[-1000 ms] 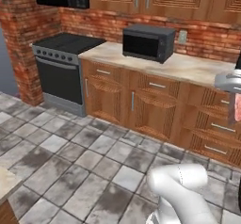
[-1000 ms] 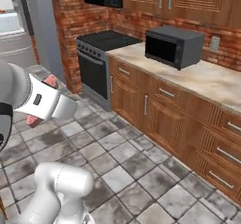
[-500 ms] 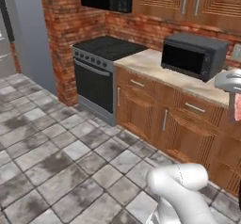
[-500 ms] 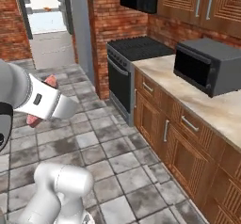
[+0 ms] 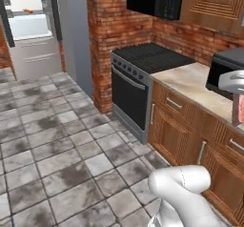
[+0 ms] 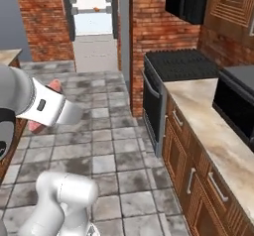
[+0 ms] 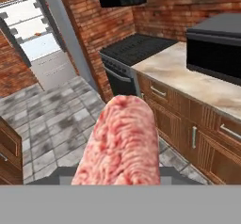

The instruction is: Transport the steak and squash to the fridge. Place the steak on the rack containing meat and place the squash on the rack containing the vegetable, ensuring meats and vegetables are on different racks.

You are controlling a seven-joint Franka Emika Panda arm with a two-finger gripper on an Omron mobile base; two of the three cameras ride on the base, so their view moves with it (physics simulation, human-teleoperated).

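Note:
My gripper is shut on the steak, a long pink-red marbled slab that rises up the middle of the hand view and hides the fingertips. The steak's ends stick out past the white hand at the left of the right base view. The fridge stands open far ahead, white inside with grey racks, and shows at the upper left in the hand view. A small orange vegetable lies on the lowest rack. The squash is out of view. I cannot make out the meat on the racks.
A black oven range and wooden cabinets under a beige counter run along the right. A black microwave sits on the counter. A brick pillar stands between range and fridge. A grey tiled floor leads to the fridge.
The whole picture has shifted: the base has moved and turned, bringing the open fridge into view while microwave and cabinets slide right. The steak stays in the shut gripper.

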